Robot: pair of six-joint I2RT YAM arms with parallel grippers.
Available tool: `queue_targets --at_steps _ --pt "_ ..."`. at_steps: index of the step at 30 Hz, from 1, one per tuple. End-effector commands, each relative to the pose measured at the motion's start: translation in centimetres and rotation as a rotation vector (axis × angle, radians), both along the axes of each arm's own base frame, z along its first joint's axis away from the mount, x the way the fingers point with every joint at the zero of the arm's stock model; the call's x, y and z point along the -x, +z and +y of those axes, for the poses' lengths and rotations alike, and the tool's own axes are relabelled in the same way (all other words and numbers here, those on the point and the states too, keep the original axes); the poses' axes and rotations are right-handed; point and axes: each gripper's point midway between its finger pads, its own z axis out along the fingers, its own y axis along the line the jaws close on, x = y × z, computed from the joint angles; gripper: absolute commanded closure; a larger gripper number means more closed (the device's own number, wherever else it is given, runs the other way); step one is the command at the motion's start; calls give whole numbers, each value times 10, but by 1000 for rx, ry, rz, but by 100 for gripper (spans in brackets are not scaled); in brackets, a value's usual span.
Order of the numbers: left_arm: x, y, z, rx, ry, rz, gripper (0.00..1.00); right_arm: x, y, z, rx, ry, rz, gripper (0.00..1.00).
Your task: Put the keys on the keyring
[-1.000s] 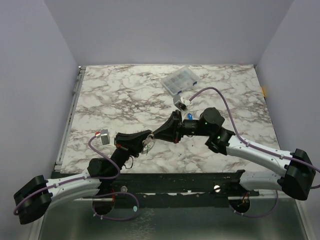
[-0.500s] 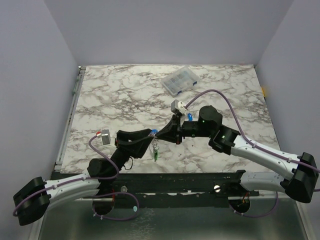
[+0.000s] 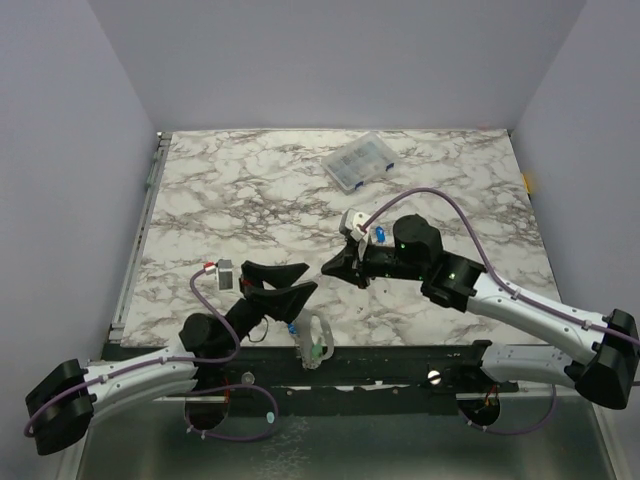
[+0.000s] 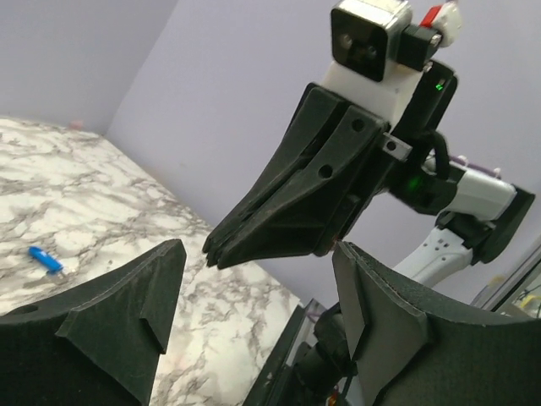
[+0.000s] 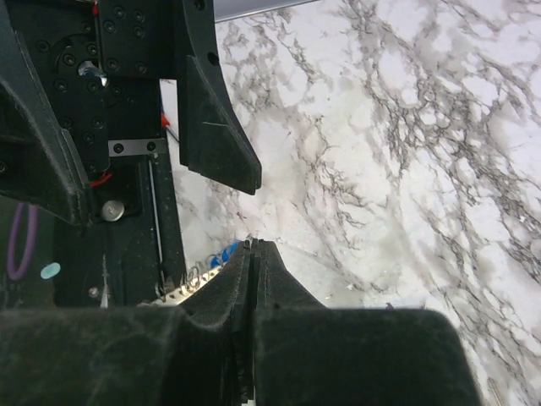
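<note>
our left hand point(image 3: 306, 277) is spread wide with nothing in it, and the right hand point(image 3: 326, 270) is pinched shut, empty as far as we can tell, tips aimed at the left one. so nothing's holding the keyring point(image 3: 311, 340): it's lying at the near edge of the desk point(image 3: 230, 190), green key point(image 3: 320, 351) on or against it. one blue key point(image 4: 44, 259) sits loose farther back, so we'd say it's not finished.

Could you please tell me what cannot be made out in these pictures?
- Top view: whether the keys sit threaded on the keyring; too small and blurred.
- Right wrist view: that bunch is mostly hidden behind the shut right gripper.
- Left wrist view: the keyring does not show.
- Top view: contents of the clear box; too small.
</note>
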Motion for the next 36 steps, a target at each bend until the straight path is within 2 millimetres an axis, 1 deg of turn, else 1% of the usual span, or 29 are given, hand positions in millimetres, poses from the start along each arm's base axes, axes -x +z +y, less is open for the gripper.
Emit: queue_targets --at_steps 1,4,5,6,8,10,11,13,15,17,20,22,24,25,26,27,30,34,36 --pt "-8 -19 -5 -137 45 8 24 -10 -4 -13 54 -82 -44 99" --pt "-21 -34 3 -187 124 70 27 -18 -16 -19 58 -164 4 99" --pt "-28 -42 7 -204 165 113 28 -21 -21 -21 59 -202 30 99" --pt "-37 -51 13 -223 220 166 28 -22 -29 -22 65 -229 65 97" --pt "-50 -69 24 -265 304 260 28 -18 -50 -22 105 -243 156 79" --pt "-58 -85 32 -308 366 341 29 -13 -71 -23 145 -260 238 64" --pt "-60 -89 33 -326 383 375 30 -14 -79 -25 153 -287 272 58" --pt "-64 -104 36 -381 419 461 30 -12 -93 -30 162 -331 330 49" --pt "-65 -122 40 -470 455 571 30 -15 -104 -37 183 -395 369 44" --pt "-61 -140 41 -584 461 659 32 -22 -115 -48 214 -489 388 40" --pt "-47 -173 43 -753 451 818 32 -44 -129 -79 277 -727 376 35" --pt "-33 -196 45 -891 431 917 33 -55 -132 -97 301 -872 377 31" --pt "-18 -211 55 -1009 438 1003 32 -61 -132 -108 318 -960 373 26" --pt "-14 -212 57 -1034 448 1031 32 -62 -133 -111 321 -985 377 24" --pt "-10 -213 59 -1050 455 1051 32 -63 -134 -113 317 -1005 382 20" --pt "-7 -211 58 -1055 452 1063 32 -62 -135 -114 314 -1015 388 18" --pt "-1 -212 57 -1049 442 1102 31 -60 -140 -114 309 -1009 402 18" --pt "8 -229 59 -1073 436 1163 32 -55 -146 -116 308 -999 412 18" --pt "11 -234 57 -1080 426 1179 34 -53 -146 -119 302 -999 408 18"
